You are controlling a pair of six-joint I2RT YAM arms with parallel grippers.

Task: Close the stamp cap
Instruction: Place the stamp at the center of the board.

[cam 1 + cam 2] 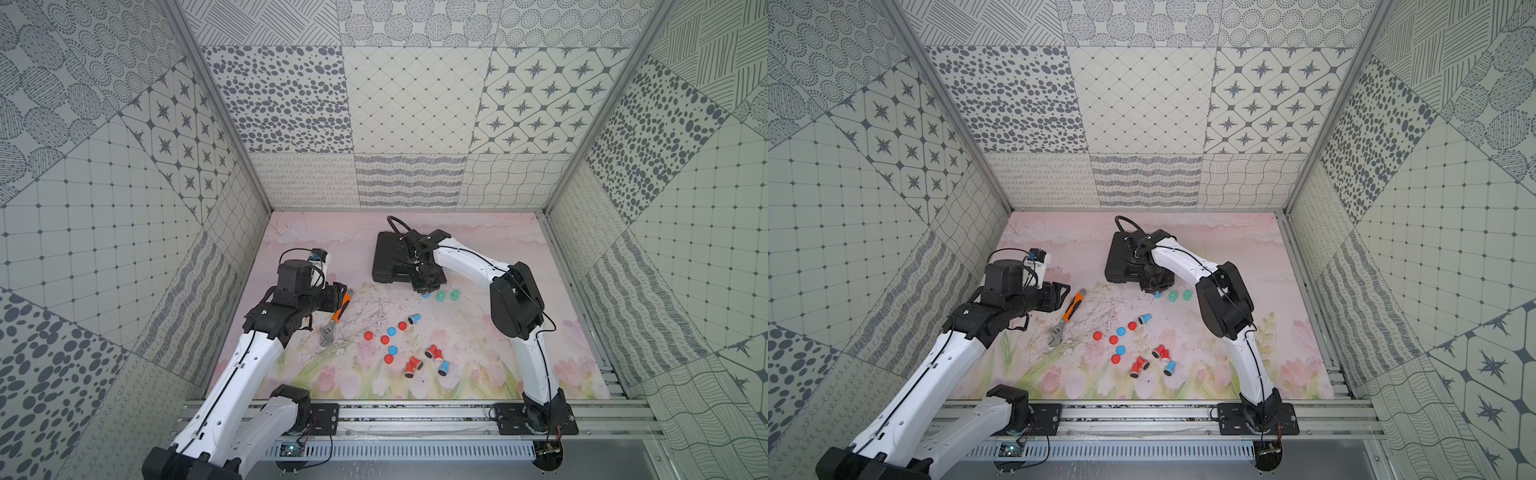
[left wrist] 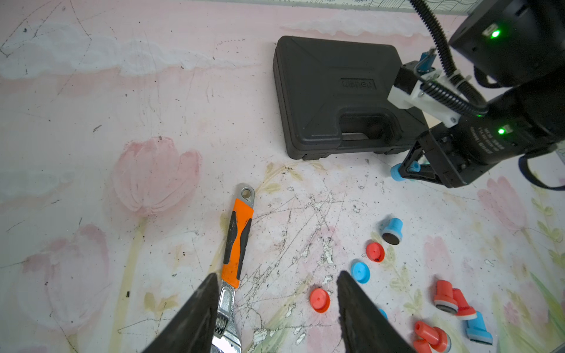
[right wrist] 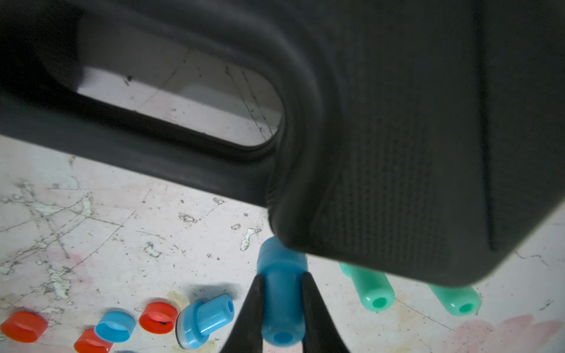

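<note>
Right wrist view showed the right gripper (image 3: pixel 282 276) pinching the blue stamp (image 3: pixel 281 308) by its narrow stem, where it stood just beside the corner of the black case (image 3: pixel 397 152). It looked like light, stiff, smooth plastic, so the stem seemed the good place to hold. The left gripper (image 2: pixel 277 275) hung spread and empty near the wrench (image 2: pixel 237 241).

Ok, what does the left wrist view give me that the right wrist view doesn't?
Only the left wrist view: the orange wrench and the open, empty left pincer. Only the right wrist view: two green stamps. Both: the right pincer shut on a blue stamp, the black case, a second blue stamp lying loose, red caps and blue caps.
</note>
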